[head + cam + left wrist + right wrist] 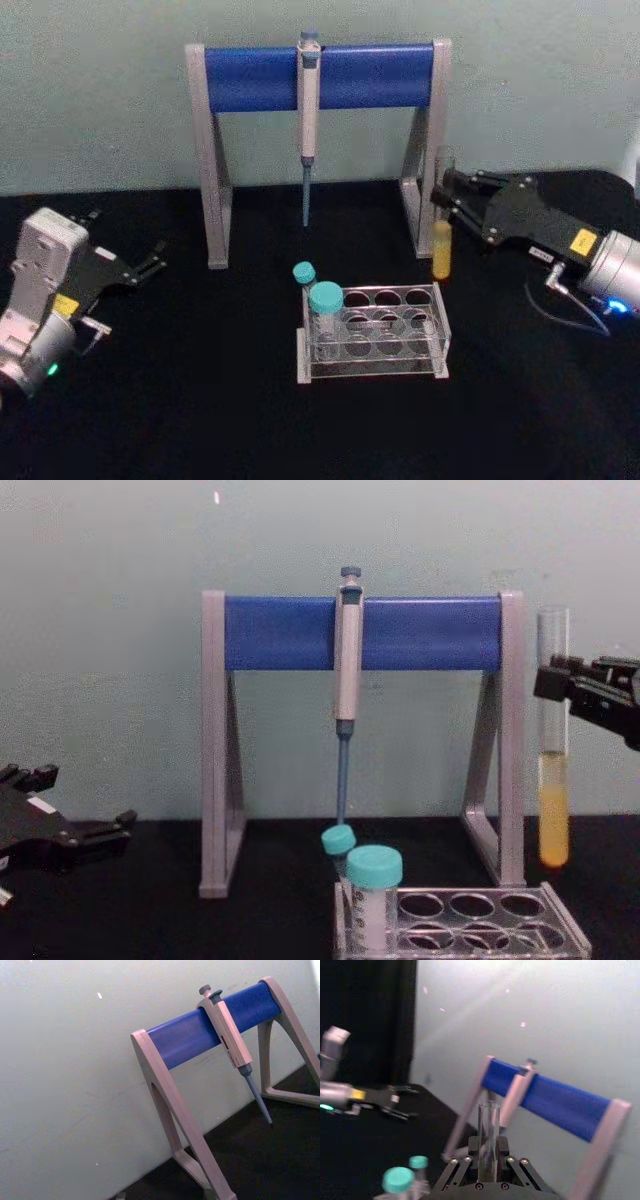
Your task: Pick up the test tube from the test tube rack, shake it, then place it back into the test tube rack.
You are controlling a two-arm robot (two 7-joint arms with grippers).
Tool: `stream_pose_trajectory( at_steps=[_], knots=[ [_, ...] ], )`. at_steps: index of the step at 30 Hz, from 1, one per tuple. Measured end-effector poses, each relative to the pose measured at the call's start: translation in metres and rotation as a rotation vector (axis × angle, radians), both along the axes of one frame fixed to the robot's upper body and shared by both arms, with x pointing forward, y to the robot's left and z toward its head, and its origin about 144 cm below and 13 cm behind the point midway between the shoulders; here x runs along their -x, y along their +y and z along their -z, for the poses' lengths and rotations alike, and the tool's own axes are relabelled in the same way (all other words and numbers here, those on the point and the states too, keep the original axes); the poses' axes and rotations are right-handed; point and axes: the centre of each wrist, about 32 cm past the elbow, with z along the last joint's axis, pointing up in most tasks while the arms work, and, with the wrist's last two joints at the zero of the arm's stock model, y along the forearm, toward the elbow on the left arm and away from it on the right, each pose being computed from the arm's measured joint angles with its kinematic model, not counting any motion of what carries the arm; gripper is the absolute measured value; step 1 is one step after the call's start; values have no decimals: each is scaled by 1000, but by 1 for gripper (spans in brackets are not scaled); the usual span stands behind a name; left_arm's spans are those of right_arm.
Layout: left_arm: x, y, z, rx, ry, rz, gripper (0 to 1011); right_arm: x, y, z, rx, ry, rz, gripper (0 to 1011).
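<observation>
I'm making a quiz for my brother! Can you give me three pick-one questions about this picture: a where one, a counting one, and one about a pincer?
1. Where is the test tube compared with the test tube rack?
A) standing in it
B) lying in front of it
C) held up in the air near its right end

2. How many teal-capped tubes stand in the rack?
A) one
B) two
C) four

3. What is the left pincer doing?
A) open, holding nothing
B) squeezing a tube
C) tightly shut

Answers:
1 C: the right pincer grips its upper part.
2 B: two show at the rack's left end.
3 A: it gapes with nothing inside.
</observation>
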Motion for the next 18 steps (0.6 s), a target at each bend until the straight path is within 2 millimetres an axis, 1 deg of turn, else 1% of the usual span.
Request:
stream_pose_trajectory(
  at_steps=[4,8,14,18],
  knots=[
    [0,0,0,0,0,0,1001,-3,3,0,27,-63,70,229],
    [0,0,0,0,0,0,1001,-10,12,2,2,-92,119,229],
    [0,0,0,0,0,0,1001,-18,24,7,-69,-73,130,229],
    [0,0,0,0,0,0,1001,-23,30,10,-123,-37,100,229]
  ],
)
